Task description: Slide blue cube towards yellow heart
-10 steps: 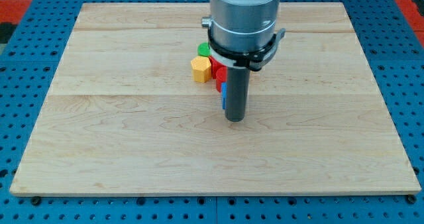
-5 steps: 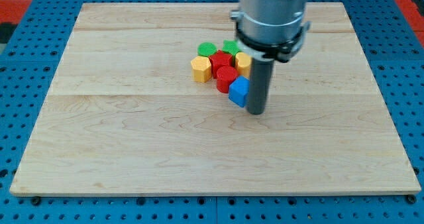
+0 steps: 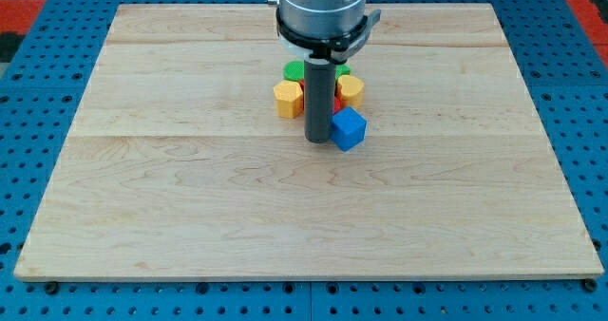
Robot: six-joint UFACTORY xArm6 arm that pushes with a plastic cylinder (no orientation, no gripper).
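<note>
The blue cube (image 3: 349, 128) sits near the middle of the wooden board (image 3: 190, 198), at the lower right of a cluster of blocks. My tip (image 3: 317, 141) is just to the cube's left, touching or nearly touching its left face. The rod hides the red blocks of the cluster. A yellow block that may be the heart (image 3: 352, 89) lies just above the cube, at the view's right of the rod. Another yellow block, hexagon-like (image 3: 288, 100), lies left of the rod.
A green block (image 3: 295, 70) shows at the cluster's top left, and a sliver of a second green block (image 3: 342, 70) shows right of the rod. A bit of red (image 3: 337, 103) peeks out beside the rod. The board rests on a blue pegboard (image 3: 38, 122).
My tip has swung from the blue cube's right side to its left side. The cube has shifted slightly to the right and turned. The rod now covers the red blocks.
</note>
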